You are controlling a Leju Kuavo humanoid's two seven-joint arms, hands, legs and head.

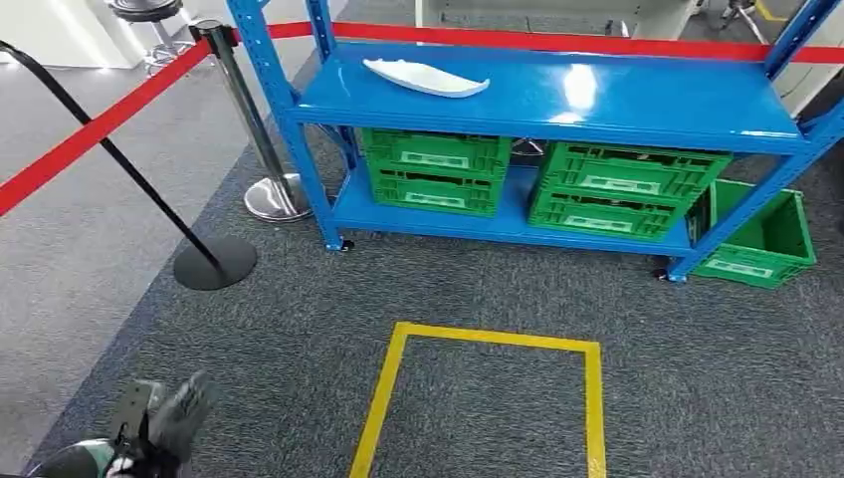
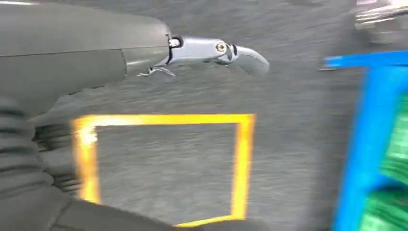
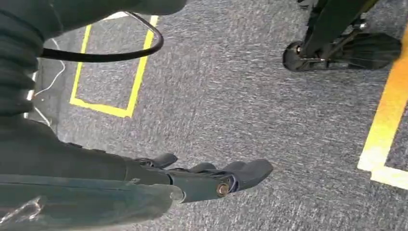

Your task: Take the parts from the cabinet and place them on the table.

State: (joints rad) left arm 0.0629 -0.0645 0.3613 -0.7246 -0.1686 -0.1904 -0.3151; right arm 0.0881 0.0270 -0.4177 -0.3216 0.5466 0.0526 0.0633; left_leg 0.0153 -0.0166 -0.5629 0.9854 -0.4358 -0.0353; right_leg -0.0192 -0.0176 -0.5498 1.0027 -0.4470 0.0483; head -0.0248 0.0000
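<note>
A white, long curved part [image 1: 426,77] lies on the upper shelf of the blue cabinet rack [image 1: 637,100], towards its left end. My left hand [image 1: 164,418] hangs low at the bottom left over the carpet, far from the rack, with nothing in it. In the left wrist view its grey thumb [image 2: 211,52] sticks out straight above the floor. My right hand [image 3: 211,175] hangs over the grey carpet with its dark fingers stretched out and apart, holding nothing.
Four green crates [image 1: 433,169] [image 1: 617,189] stand on the rack's bottom shelf, and a fifth [image 1: 761,239] sits on the floor at its right. Red barrier belts run from a chrome post [image 1: 269,189] and a black post [image 1: 214,261]. A yellow tape square [image 1: 488,398] marks the carpet.
</note>
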